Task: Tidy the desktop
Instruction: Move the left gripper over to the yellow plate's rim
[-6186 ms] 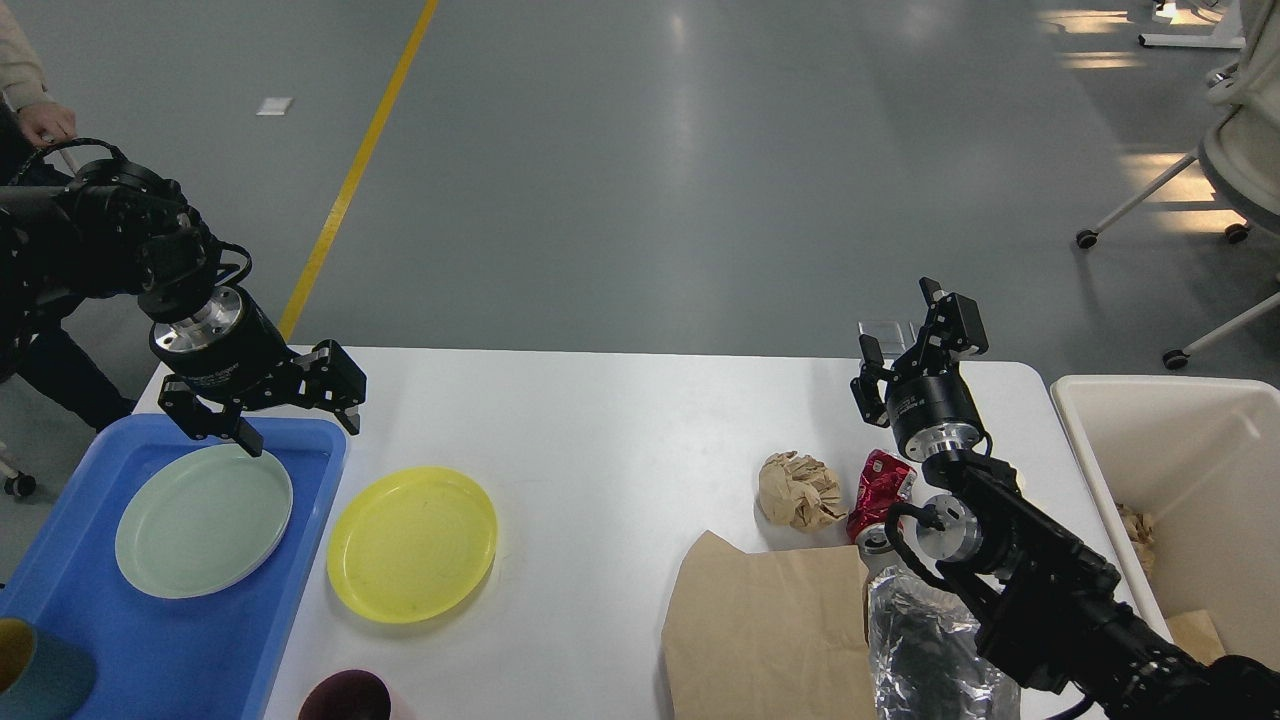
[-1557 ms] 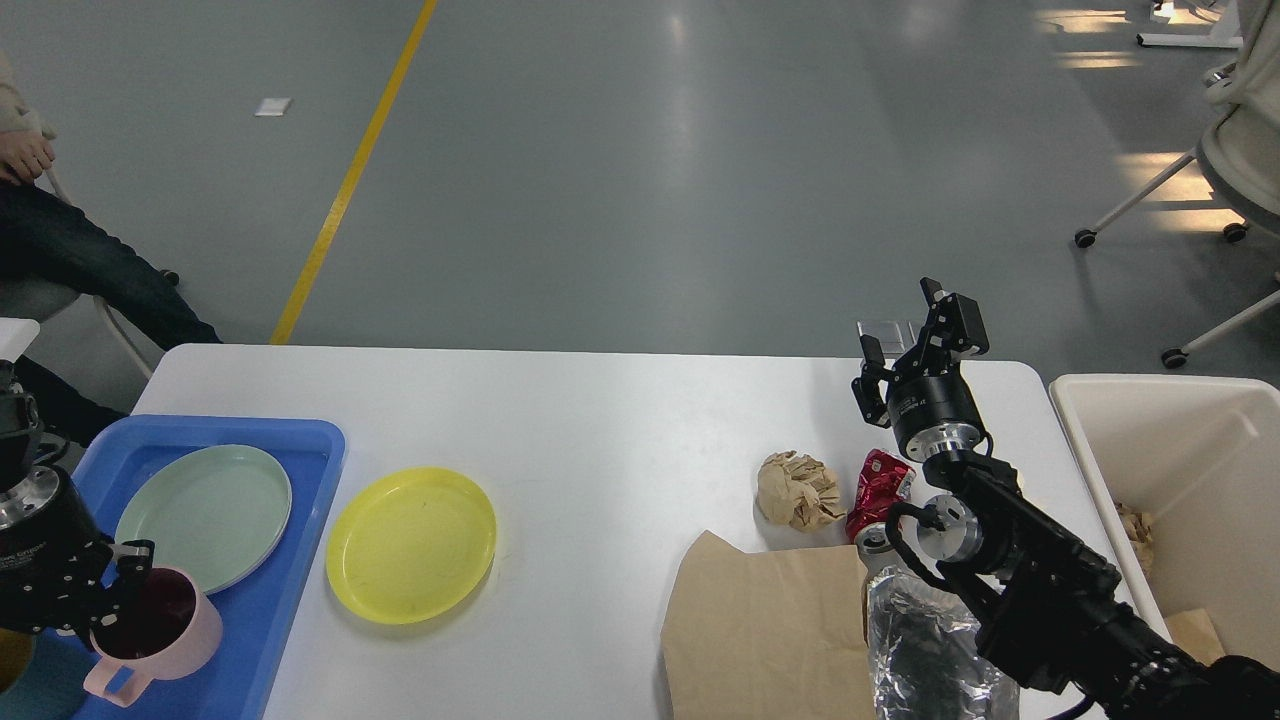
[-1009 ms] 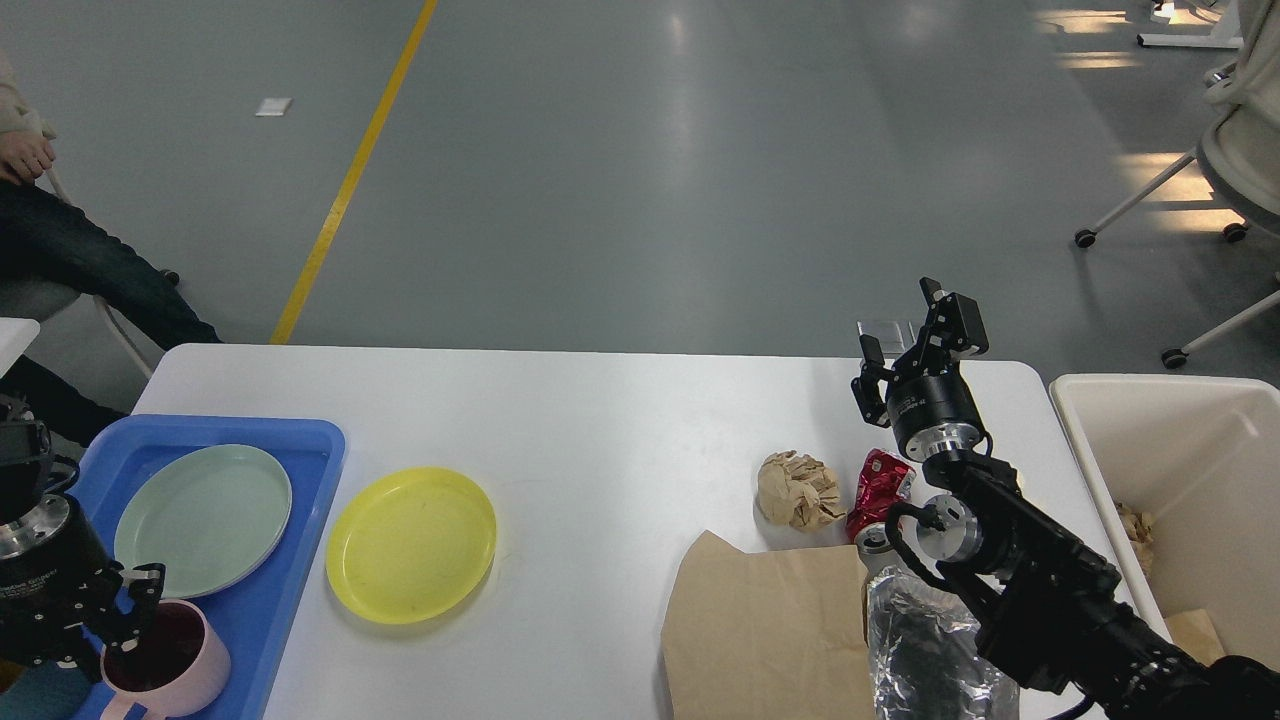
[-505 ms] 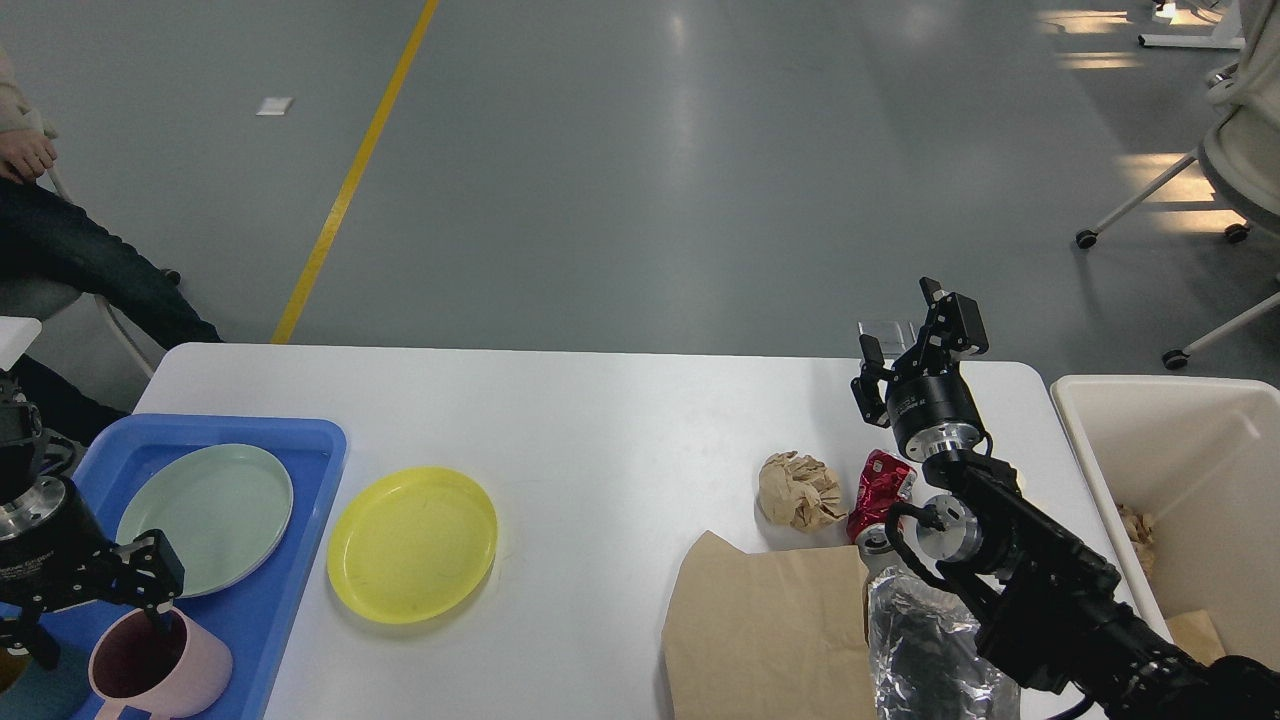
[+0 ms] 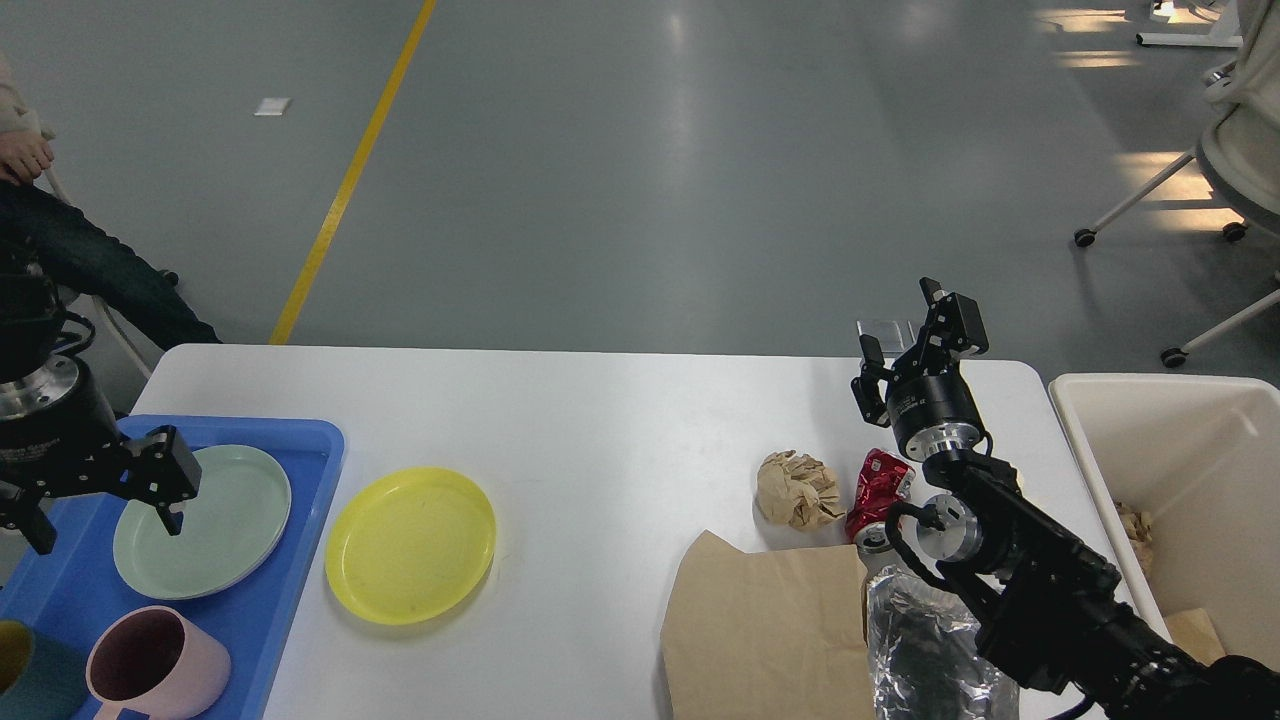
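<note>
**Left pincer free over tray; yellow plate is next nearest item**

The table [image 5: 620, 420] is filling the near half of the view, with dishes lying to the left and rubbish to the right.

Left side: the blue tray [image 5: 300, 440] is sitting on the near-left corner of the table, carrying a pale green plate [image 5: 215, 530], a pink mug [image 5: 160, 665] and, at the very near-left edge, part of a teal cup [image 5: 30, 675]. The left pincer [image 5: 100, 520] is hovering over the tray at the green plate's left part, fingers spread wide and gripping nothing. The mug is standing upright on the tray, apart from the fingers.

The yellow plate [image 5: 410, 545] is lying flat on the bare table just right of the tray, so it lies to the right of the left pincer and well apart from the right one. Being round, it has no long axis; my judgement is that a rim grasp from the left arm is called for, and the thin flat rim could slip.

Right side: the right pincer [image 5: 915, 330] is pointing up and away at the far-right part of the table, fingers parted and empty. Near it are lying a crumpled paper ball [image 5: 798, 490], a crushed red can [image 5: 880, 490], a flat brown paper bag [image 5: 765, 630] and a foil wrapper [image 5: 920, 650]. The cream bin [image 5: 1150, 400] is standing just off the table's right end.
</note>
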You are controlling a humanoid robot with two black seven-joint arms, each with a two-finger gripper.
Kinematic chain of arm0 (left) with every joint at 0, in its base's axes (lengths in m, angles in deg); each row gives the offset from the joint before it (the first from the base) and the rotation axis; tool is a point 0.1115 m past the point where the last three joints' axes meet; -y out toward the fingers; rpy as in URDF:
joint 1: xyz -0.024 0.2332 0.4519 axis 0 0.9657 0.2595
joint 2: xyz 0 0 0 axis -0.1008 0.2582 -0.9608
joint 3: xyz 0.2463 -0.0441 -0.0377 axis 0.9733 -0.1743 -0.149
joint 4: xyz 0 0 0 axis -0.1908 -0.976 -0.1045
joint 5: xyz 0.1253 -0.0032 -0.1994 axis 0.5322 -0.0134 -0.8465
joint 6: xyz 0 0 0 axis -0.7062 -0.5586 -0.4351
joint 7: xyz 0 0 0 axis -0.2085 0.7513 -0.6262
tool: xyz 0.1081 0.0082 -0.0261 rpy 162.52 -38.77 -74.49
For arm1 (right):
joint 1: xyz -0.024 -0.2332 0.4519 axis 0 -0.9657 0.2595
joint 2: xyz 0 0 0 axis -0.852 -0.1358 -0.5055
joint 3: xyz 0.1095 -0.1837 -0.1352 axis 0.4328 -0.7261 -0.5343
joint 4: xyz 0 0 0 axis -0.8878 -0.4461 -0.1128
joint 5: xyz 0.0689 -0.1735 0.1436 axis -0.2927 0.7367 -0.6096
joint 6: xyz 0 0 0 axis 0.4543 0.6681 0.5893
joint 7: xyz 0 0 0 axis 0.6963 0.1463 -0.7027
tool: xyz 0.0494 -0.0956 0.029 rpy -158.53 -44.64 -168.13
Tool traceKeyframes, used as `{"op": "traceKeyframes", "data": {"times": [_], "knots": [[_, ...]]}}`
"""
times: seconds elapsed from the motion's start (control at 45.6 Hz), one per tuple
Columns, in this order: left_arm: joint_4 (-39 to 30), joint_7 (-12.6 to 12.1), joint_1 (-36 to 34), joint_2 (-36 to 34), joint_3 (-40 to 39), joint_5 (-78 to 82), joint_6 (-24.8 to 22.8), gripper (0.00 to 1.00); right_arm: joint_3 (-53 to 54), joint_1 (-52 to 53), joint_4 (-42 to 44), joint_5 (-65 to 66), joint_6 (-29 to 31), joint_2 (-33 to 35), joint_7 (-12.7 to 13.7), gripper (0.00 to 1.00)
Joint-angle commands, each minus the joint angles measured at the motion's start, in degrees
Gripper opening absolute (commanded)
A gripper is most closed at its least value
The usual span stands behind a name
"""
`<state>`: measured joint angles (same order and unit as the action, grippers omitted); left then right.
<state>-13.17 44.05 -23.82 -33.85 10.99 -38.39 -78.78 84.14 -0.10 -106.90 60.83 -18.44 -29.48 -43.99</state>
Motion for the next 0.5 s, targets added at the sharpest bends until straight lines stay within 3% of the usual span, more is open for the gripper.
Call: {"op": "traceKeyframes", "data": {"times": [0.0,0.241,0.373,0.483], "knots": [[-3.72,-0.01,-5.52,3.18,1.18,-0.01,2.07,0.96,0.03,0.00,-0.04,0.02,0.00,-0.01,0.00,1.00],[-8.38,-0.01,-12.29,8.28,0.83,-0.19,10.59,0.96,0.03,0.00,-0.04,0.02,0.00,0.08,0.00,1.00],[-8.12,-0.18,-10.19,11.00,0.13,-3.52,14.90,0.96,0.03,0.00,-0.03,-0.07,0.00,-0.01,0.00,1.00],[-6.98,-0.88,-4.57,13.46,-2.94,-4.85,17.28,0.96,0.03,0.00,-0.04,0.02,0.00,-0.01,0.00,1.00]]}}
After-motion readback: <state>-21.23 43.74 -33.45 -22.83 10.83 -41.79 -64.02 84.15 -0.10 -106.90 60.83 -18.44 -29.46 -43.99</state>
